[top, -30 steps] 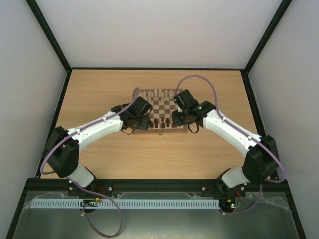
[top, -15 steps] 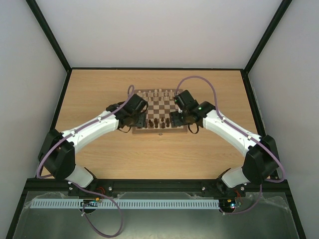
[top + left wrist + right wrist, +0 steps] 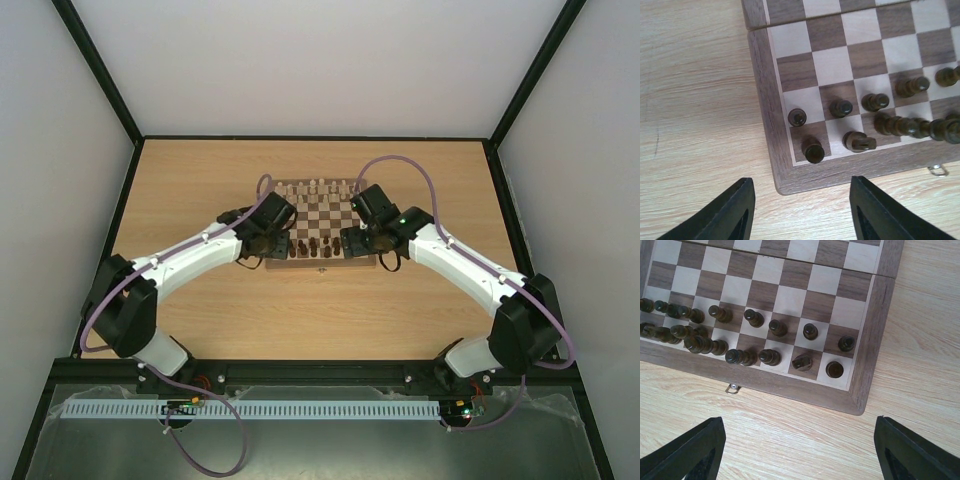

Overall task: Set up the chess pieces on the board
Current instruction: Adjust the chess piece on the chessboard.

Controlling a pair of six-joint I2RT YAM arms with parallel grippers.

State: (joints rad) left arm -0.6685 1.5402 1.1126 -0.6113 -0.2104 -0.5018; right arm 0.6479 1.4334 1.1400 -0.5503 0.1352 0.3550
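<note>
Left claw (image 3: 799,184): fingers parted, nothing between them; poised over the board's near-left corner.
Right claw (image 3: 799,421): fingers spread wide, empty; poised off the board's near-right corner.
Chess pieces (image 3: 841,107): dark, crowded in the two rows nearest the arms. The second-row pawns stand upright. The back-row pieces stand upright too.
Tipped piece (image 3: 860,142): none.
Board (image 3: 326,264): square to the tabletop (image 3: 200,180), middle of its far half; clasp (image 3: 731,388) on the edge facing the arms.
Cream pieces (image 3: 315,185): far row, too small to tell how each one stands.
</note>
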